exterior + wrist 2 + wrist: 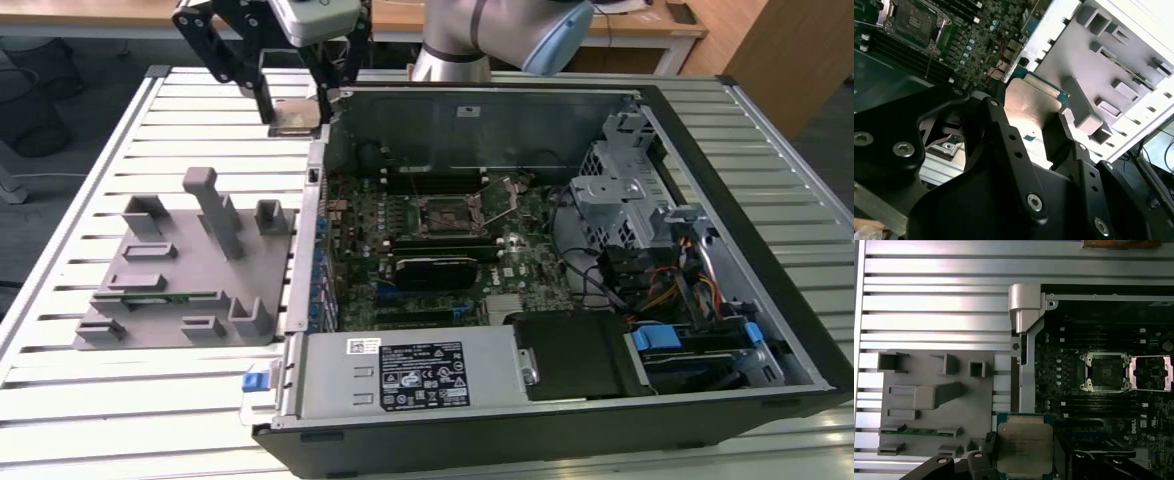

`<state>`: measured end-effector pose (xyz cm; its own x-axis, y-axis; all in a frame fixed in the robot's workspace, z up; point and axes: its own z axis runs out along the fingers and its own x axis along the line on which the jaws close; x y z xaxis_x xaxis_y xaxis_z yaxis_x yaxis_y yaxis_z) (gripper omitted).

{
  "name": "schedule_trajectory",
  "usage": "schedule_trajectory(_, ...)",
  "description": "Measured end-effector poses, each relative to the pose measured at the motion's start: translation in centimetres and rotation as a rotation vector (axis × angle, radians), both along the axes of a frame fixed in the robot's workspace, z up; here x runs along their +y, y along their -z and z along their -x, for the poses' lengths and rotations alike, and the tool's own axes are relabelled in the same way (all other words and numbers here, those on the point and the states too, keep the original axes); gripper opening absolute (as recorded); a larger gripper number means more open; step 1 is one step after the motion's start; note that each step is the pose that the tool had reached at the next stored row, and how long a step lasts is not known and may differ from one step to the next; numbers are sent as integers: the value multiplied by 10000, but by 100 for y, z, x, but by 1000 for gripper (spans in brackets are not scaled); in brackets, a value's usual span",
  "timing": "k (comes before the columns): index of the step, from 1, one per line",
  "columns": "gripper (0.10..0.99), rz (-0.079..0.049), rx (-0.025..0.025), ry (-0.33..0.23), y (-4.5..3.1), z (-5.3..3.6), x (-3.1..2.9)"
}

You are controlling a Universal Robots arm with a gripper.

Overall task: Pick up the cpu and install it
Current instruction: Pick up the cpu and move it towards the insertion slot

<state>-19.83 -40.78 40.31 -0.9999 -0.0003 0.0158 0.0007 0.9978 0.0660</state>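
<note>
First wrist view: cpu (pixel 1024 449) in claw (pixel 1024 462), open socket (pixel 1104 372) nearby.

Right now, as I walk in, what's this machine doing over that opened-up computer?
A robot arm's pincer is gripping a small square processor chip by its edges, holding it up off the slatted table, close to the wall of the open computer case. The socket on the circuit board inside has its metal frame flipped open and looks empty, so the chip is not yet fitted. A grey holder block lies on the table beside the case.
</note>
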Motion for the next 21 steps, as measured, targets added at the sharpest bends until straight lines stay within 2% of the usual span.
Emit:
schedule_trajectory(7, 541, 0, 1, -10, 2, -160, 29)
schedule_trajectory(21, 541, -1, 3, -35, 11, -401, 120)
